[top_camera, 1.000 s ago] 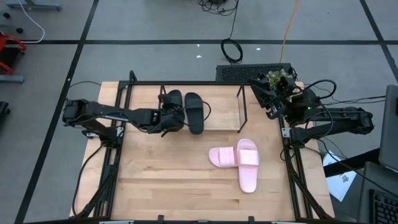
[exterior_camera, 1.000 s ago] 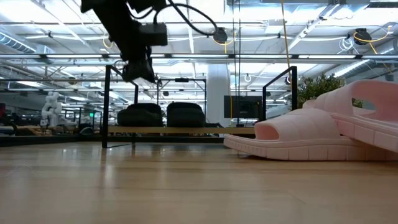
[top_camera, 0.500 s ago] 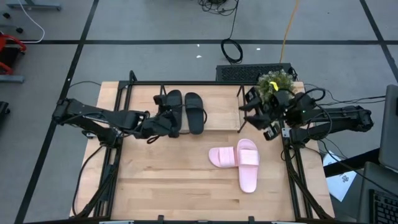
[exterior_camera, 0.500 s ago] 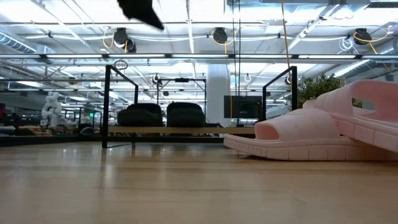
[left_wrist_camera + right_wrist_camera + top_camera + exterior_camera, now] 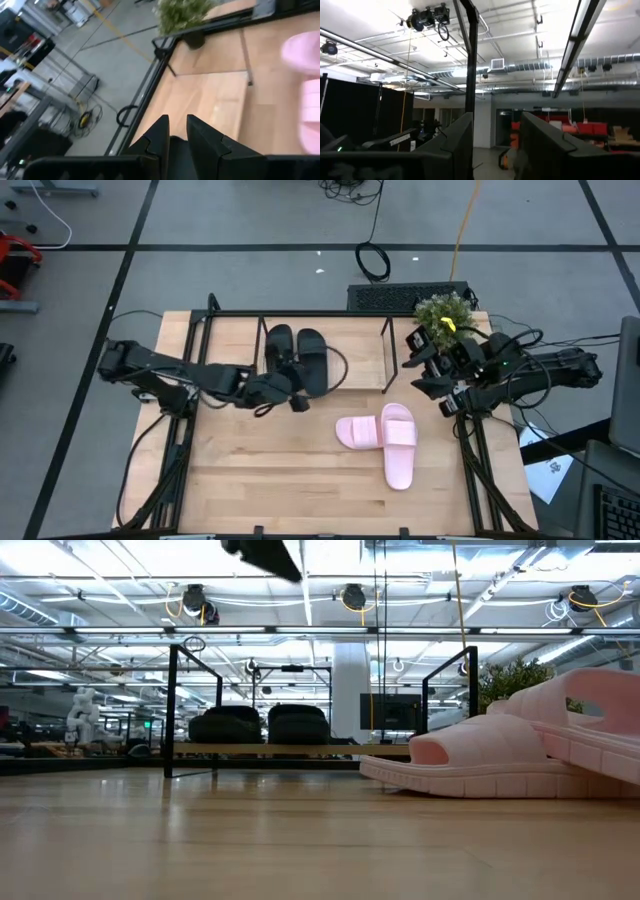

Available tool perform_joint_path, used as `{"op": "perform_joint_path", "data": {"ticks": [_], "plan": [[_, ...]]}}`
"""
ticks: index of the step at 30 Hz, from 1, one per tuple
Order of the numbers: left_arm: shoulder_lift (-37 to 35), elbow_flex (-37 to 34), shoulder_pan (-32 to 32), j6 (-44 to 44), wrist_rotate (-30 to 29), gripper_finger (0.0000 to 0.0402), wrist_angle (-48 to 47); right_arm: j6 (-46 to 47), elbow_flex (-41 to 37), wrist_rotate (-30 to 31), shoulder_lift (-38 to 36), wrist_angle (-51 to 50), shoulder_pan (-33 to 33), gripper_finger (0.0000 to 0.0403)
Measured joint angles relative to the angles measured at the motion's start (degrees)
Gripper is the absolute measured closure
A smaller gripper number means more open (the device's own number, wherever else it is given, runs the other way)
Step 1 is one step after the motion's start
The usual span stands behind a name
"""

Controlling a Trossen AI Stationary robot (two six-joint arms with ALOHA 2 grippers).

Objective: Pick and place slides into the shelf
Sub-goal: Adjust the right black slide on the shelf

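So the two matte black open-toe slides [image 5: 298, 358] are already parked side by side on the light wooden board of the low black-rod shelf [image 5: 360, 352] in the upper middle of the high view, toes pointing to the back edge, tucked over to the left half, which makes sense since it leaves the right half of the board free for the other pair. In the low view you can see them sitting level on the board [image 5: 258, 726], so I'd call that half of the job done. The two pale pink wide-strap slides [image 5: 385, 437] are on the wooden table top [image 5: 260, 470] right of centre, not on the shelf: one lies crosswise and touches or overlaps the other, which points up the frame, so they'll probably need picking one at a time. The left gripper [image 5: 285, 392] hangs just below the black pair in the middle of the high view, holding nothing; in its wrist view its fingers [image 5: 205, 137] are only a narrow gap apart, so nearly closed. The right gripper [image 5: 425, 370] sits at the right end of the shelf, upper right of the pink pair, fingers [image 5: 542, 137] partly open and empty, which looks like setup for a grab at the pink ones.
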Motion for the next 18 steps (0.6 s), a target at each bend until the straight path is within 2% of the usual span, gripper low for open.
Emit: {"op": "perform_joint_path", "data": {"ticks": [6,11,18], "plan": [[7.2,0.0,4.8,0.5,-2.2,0.0327,0.9,0.1,0.0,0.0,-0.6,-0.4,0.0,0.0245],[11.3,0.0,8.5,-1.2,-1.0,0.0327,2.8,0.2,0.0,-0.1,-0.7,-0.9,0.0,0.0245],[12.2,-0.1,11.2,-1.9,0.7,0.0327,4.9,0.2,0.0,-0.2,-0.8,-1.5,0.0,0.0245]]}}
